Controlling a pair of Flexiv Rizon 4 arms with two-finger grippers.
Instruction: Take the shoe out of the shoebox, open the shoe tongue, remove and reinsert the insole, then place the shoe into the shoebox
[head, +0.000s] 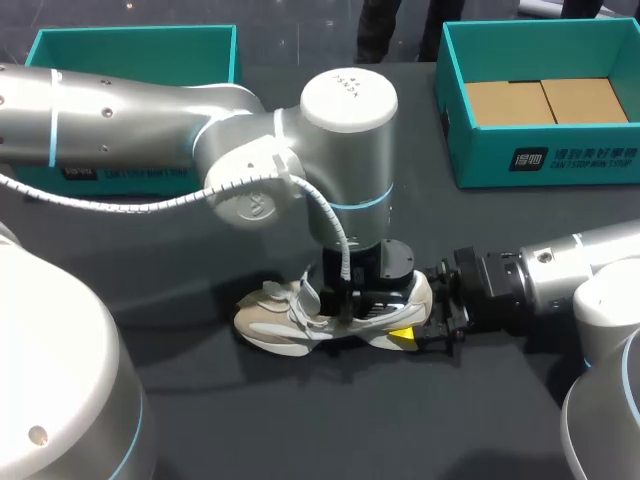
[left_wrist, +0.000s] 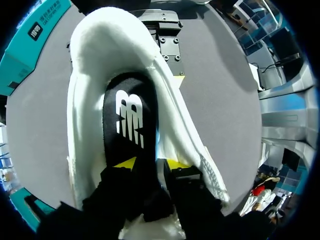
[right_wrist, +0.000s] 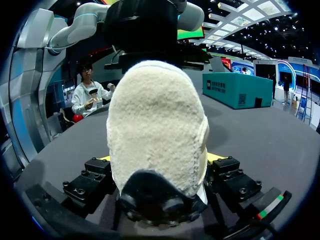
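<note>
**Shoe:** The beige and white shoe lies on its sole on the dark counter, outside both boxes. Its toe points away from the right hand and its heel sits in that hand.

**Left hand:** The left hand comes straight down into the shoe's opening from above. The black insole, marked with a white logo, runs up out of the shoe and passes between the hand's two yellow-tipped fingers. One tip is on each side of it, so the hand is pinching the insole near its rear end. The white padded lining of the shoe spreads out ahead of the hand and to both sides of it.

**Right hand:** The right hand lies low over the counter, level with the shoe. Its fingers are set against the two sides of the heel, clamping it. The fleecy heel back rises directly ahead of this hand and hides most of what lies beyond. The left arm stands just past the heel.

**Boxes:** One teal shoebox sits open well beyond the right hand, with tan cardboard lying in its bottom. A second teal box sits far beyond the left hand, partly behind the left arm.
</note>
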